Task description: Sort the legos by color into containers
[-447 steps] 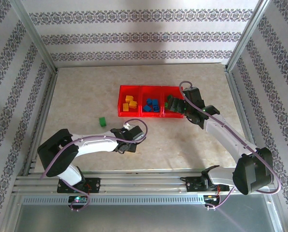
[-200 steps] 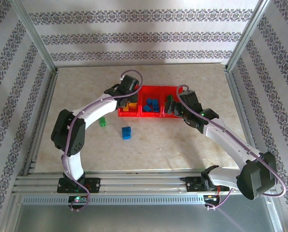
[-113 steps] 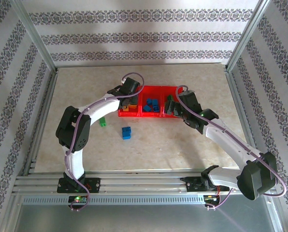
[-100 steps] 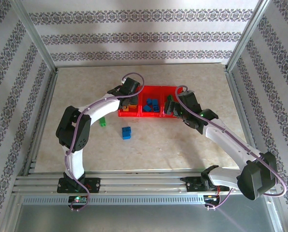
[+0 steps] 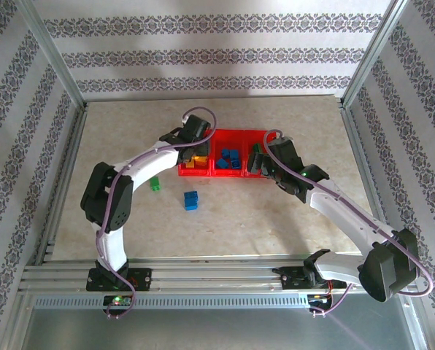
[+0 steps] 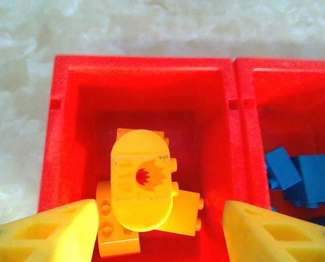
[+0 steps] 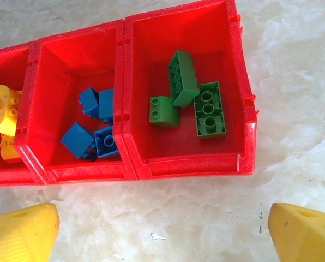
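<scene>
My left gripper (image 6: 162, 236) hangs over the left compartment of the shallow bright red plastic tray (image 6: 142, 61), which is three square compartments joined in a row. Its yellow fingers (image 6: 53, 232) stand apart with nothing between them, so it is open and carries no brick. Beneath it the yellow-orange plastic toy bricks (image 6: 179, 212) lie heaped on the compartment floor, and a rounded yellow piece with an orange flame print (image 6: 140, 183) rests on top of them. It hides part of the heap, so I can only say there are perhaps three bricks under it. The middle compartment holds the small blue plastic bricks (image 7: 95, 139), bunched together and touching one another. The right compartment holds three green plastic bricks (image 7: 209, 109): a long one lying at a slant, a short one touching its end, and a flat six-stud one just beside it. My right gripper (image 7: 162, 234) hovers over the pale marbled bench (image 7: 293, 109) at the near side of the tray, by the green compartment, with its fingers spread wide and empty. From above, one loose blue brick (image 5: 191, 200) sits on the bench near the tray's near edge, and one loose green brick (image 5: 155, 183) lies to its left, beside my left arm and apart from the tray
</scene>
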Robot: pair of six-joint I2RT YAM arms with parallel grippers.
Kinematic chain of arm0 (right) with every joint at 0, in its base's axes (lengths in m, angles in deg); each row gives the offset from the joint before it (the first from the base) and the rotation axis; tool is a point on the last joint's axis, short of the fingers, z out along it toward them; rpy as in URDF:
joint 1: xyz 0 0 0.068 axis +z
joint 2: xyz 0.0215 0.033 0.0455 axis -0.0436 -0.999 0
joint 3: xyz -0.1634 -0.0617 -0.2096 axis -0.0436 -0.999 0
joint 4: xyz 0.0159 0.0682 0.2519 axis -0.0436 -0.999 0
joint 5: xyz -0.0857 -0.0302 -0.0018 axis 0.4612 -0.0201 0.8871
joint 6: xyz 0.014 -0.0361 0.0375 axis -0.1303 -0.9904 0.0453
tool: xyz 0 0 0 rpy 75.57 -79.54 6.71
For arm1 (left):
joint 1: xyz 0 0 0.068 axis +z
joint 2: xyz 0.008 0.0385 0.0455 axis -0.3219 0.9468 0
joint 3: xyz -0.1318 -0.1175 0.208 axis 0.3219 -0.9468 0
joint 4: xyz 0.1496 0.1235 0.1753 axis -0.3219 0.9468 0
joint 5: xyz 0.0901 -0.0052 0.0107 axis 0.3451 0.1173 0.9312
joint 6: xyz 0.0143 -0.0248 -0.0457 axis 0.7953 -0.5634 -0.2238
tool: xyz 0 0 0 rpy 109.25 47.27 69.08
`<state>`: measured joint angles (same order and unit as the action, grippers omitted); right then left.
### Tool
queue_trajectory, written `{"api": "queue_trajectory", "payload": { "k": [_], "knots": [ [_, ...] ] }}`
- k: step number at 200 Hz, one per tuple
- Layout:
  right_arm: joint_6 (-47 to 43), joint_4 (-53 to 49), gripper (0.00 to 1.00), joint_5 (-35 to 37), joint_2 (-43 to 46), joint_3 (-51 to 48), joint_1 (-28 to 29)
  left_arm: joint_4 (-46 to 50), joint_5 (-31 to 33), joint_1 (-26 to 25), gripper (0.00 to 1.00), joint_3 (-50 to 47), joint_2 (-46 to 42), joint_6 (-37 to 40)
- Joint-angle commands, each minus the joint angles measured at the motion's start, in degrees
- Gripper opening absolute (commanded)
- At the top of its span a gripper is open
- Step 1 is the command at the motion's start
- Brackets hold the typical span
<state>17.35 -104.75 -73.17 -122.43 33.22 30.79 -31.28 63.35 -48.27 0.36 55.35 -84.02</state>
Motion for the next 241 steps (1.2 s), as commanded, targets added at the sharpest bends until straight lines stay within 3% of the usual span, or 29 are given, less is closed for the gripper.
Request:
{"api": "queue_trajectory", "payload": {
  "k": [1, 73, 124, 140, 241],
  "knots": [
    [-0.1, -1.3, 0.98, 1.6, 0.1, 0.9, 1.0, 0.1, 1.5, 0.7, 0.64, -1.7, -5.5, -0.8],
    [-0.1, -2.3, 0.97, 3.6, -1.3, 2.5, 4.6, -1.9, 2.3, 1.8, 0.83, -11.0, -16.8, -3.2],
    [0.1, -2.3, 0.97, 4.1, -2.7, 3.0, 5.9, 0.5, 1.9, 6.1, 0.92, -20.4, -24.4, -5.3],
    [0.3, -2.2, 0.98, 4.2, -3.2, 3.2, 6.0, 1.5, 1.5, 7.7, 1.00, -23.0, -26.1, -5.4],
    [0.1, -2.4, 0.98, 4.3, -4.7, 4.0, 6.1, 4.9, -1.3, 13.3, 1.00, -31.9, -26.9, -5.5]
  ]
}}
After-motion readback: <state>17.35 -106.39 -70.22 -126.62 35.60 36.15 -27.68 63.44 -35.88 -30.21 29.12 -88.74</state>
